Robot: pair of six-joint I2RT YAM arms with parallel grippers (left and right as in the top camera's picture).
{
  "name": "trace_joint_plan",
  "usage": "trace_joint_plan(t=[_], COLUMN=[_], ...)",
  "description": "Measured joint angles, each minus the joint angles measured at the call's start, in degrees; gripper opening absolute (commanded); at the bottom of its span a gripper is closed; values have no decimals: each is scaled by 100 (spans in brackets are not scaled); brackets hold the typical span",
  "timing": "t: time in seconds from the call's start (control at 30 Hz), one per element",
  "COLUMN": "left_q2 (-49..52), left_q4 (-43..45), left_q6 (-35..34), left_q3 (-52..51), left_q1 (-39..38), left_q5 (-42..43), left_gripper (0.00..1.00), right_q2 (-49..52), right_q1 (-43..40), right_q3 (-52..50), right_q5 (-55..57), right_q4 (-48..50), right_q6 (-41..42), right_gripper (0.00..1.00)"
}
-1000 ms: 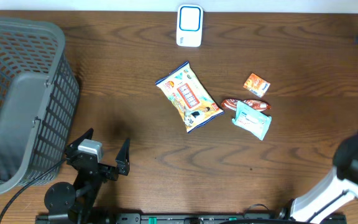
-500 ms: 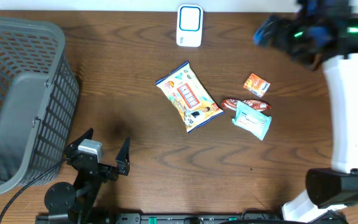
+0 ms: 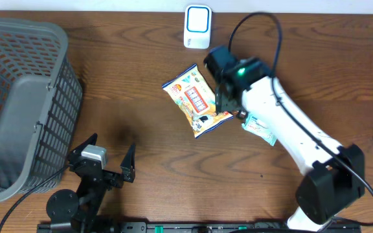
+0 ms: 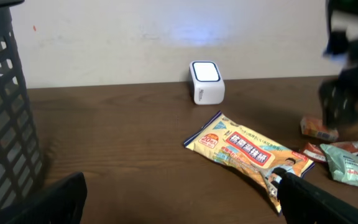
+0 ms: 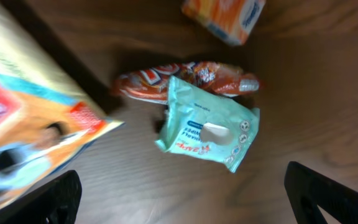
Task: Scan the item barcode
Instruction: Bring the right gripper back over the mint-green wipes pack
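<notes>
The right claw (image 5: 182, 177) hangs over the cluster of goods with its fingers spread wide and nothing between them. The left claw (image 3: 109, 153) rests just as wide and just as empty at the near edge of the counter (image 3: 173, 171), right beside the gray basket. Straight under the right claw lies the wipes pack (image 5: 207, 127), and the corner of the snack bag (image 5: 23, 112) reaches in from one side, so either could be the item to scan. That closeness is the first hazard: a descent slightly off centre would likely catch both packs, or pinch only a loose edge of film. The red wrapper (image 5: 185, 78) touches the far edge of the wipes pack and seems tucked partly beneath it, so lifting the pack may drag the wrapper along or flick it toward the orange box (image 5: 225, 15) close behind. All of these lie flat and look slippery, so fingers closing from above may skate over them instead of gripping. No barcode shows on any upward face, so an item carried to the scanner (image 3: 197, 27) at the far edge may present the wrong side. A low swing of the arm there could also knock the scanner askew.
</notes>
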Motion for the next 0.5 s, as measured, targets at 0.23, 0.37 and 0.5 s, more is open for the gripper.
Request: trace_joint_plan(t=[0.23,0.37,0.5], left_q2=[0,0,0], left_q4=[-2,0,-2], left_q6=[0,0,0], left_q3=[0,0,0], left_q1=[0,0,0], left_q5=[2,0,0], left_gripper=[98,98,98], right_q2=[7,7,7], right_q1=[0,-2,0], right_q3=[-1364,-1849,-2227], right_q5=[330,428,516], right_q4=[1637,2402,2857], right_q6=[308,315,133], right_gripper=[81,74,64])
